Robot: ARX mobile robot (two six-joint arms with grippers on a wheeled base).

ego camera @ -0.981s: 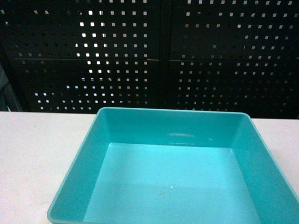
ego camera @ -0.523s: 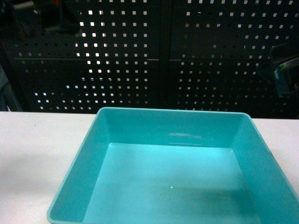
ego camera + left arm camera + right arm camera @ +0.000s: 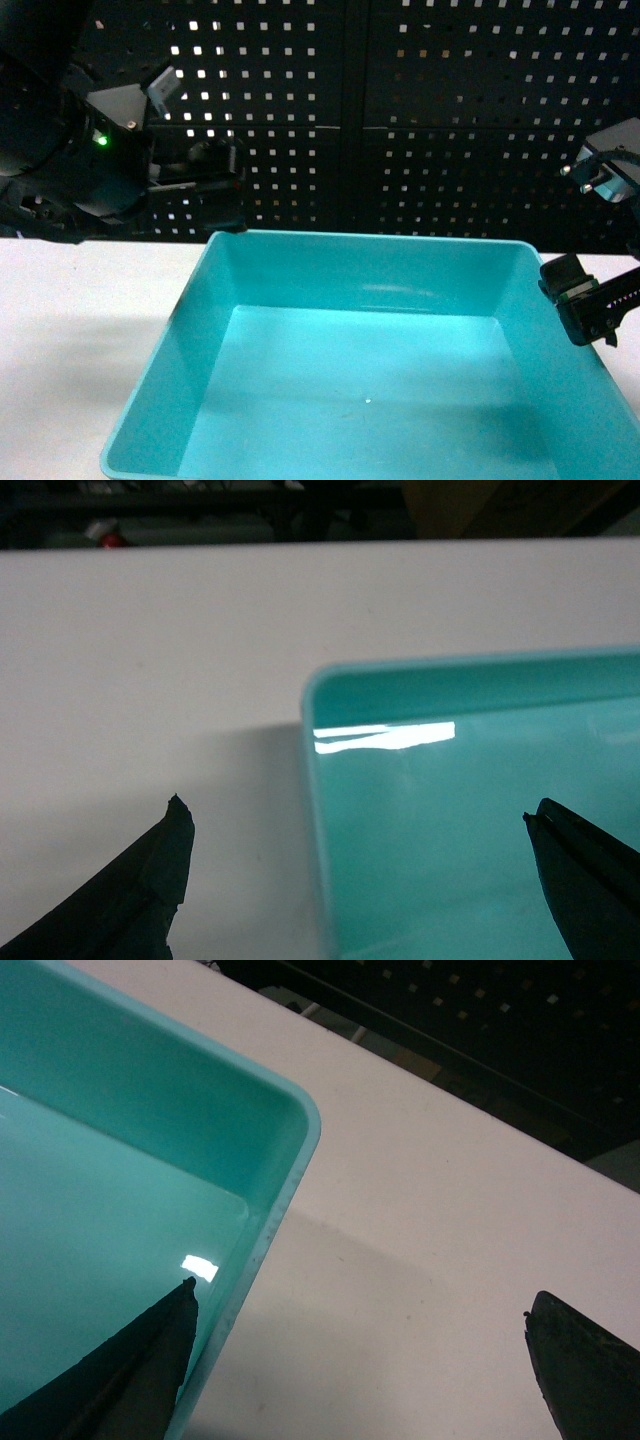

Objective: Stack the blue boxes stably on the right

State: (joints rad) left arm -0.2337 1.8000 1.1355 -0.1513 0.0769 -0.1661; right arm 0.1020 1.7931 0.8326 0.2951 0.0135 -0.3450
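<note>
Above the tub's (image 3: 370, 380) two far corners, both jaws are hanging spread and empty: left gripper (image 3: 355, 825) straddling the left wall, right gripper (image 3: 360, 1305) straddling the right. The tub is resting mid-worktop (image 3: 60, 330). Judgement: each should be lowering level, one finger inside the rim, closing together so the lift stays flat.

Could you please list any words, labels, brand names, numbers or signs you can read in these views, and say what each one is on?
None can be read. The turquoise tub is plain inside and on its rim, the white table and the perforated black panel carry no marks, and nothing legible shows on the left gripper or right gripper.
</note>
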